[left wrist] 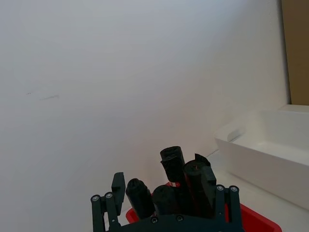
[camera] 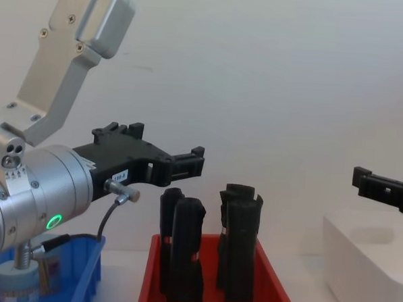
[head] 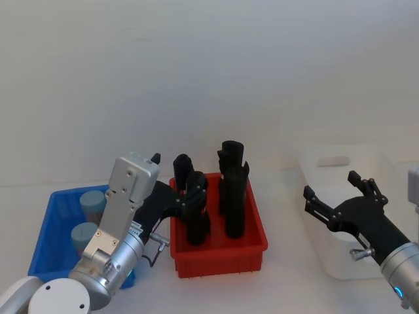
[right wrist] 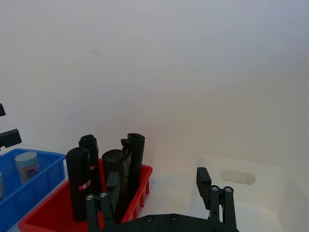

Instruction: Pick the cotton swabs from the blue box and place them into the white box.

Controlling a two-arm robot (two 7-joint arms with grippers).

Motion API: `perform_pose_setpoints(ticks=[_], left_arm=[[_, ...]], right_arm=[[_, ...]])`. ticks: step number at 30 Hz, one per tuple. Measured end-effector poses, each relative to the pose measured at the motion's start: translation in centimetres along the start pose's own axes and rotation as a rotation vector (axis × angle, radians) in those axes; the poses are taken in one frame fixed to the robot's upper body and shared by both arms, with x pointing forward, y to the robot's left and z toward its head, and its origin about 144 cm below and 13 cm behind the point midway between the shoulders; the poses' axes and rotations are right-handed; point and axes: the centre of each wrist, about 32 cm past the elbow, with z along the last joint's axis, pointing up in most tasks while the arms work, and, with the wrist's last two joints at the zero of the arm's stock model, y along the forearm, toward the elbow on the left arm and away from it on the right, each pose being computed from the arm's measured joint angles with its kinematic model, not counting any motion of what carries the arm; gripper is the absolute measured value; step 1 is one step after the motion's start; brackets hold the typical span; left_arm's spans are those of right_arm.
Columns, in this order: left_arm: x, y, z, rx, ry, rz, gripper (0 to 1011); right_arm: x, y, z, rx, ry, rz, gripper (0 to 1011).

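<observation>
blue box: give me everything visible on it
The blue box is bright blue plastic, open-topped with a rimmed edge. It sits level on the white table at the robot's left, beside the red bin. Two pale-lidded swab tubs stand inside. The left arm covers its right side in the head view.

Bright blue box (head: pixel 59 216), plain white box (head: pixel 340 261), red bin (head: pixel 219 258), black upright pieces (head: pixel 234 196), cotton swabs (head: pixel 85 235) with grey-blue lids

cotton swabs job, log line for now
left hand open, raised near red bin | right hand open over white box | two cotton swabs in blue box
</observation>
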Motion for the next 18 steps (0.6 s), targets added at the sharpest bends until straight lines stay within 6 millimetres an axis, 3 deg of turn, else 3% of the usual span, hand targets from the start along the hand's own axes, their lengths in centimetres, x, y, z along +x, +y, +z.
perform_pose_setpoints(ticks=[18], left_arm=[[0.0, 0.0, 0.0, 0.0, 0.0, 0.0, 1004]], right_arm=[[0.0, 0.0, 0.0, 0.0, 0.0, 0.0, 1002]])
